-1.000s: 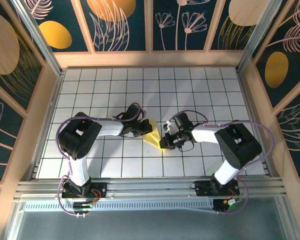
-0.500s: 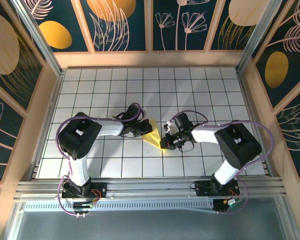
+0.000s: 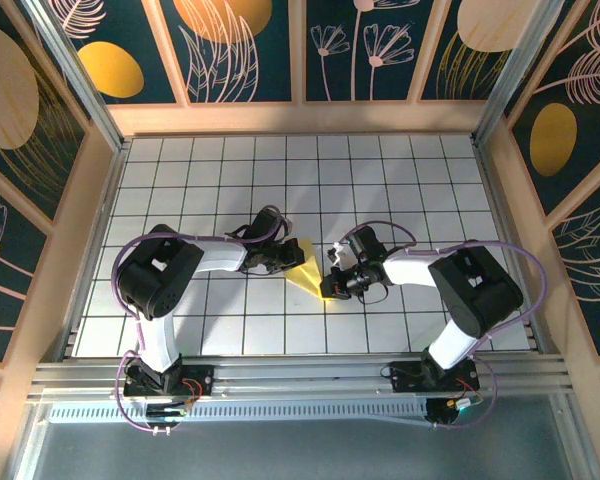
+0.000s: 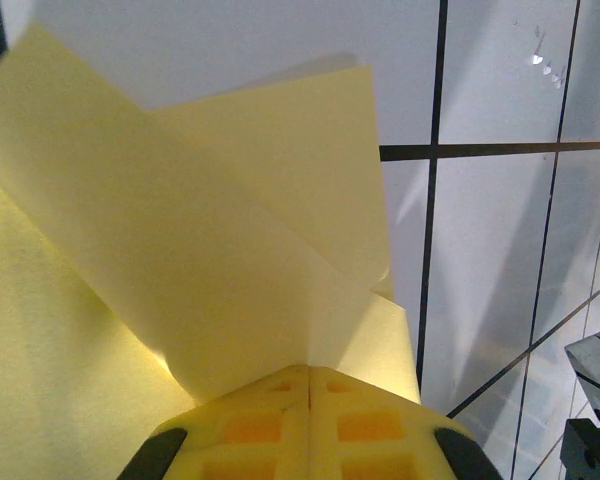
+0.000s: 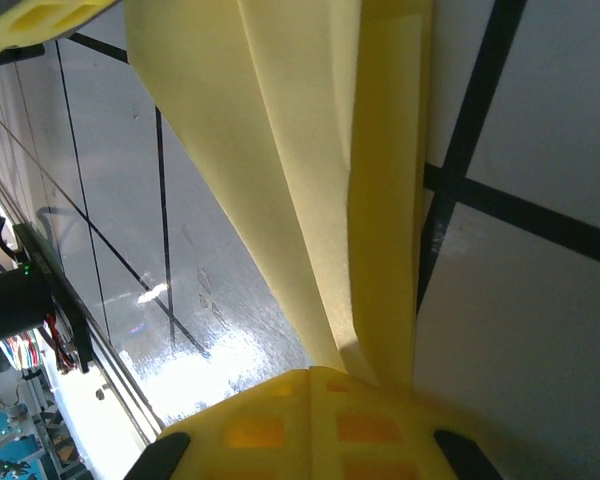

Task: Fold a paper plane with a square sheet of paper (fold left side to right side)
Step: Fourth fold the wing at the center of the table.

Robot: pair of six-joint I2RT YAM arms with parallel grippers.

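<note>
paper (image 3: pixel 308 270), part-folded into a pointed wedge, sits mid-table (image 3: pixel 380 180) slightly toward the near edge, with left tool (image 3: pixel 286 258) clenched on its left side and right tool (image 3: pixel 332 284) clenched on its near-right corner, yellow fingers (image 4: pixel 260 425) pinched together over the folded layers.

1 yellow paper sheet (image 3: pixel 310 275); 2 arms: left arm (image 3: pixel 220 255), right arm (image 3: pixel 410 268); 1 tiled table (image 3: pixel 380 180)

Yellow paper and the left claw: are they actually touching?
Touching. In the left wrist view the left claw is shut, with the yellow paper pinched in its seam.
</note>
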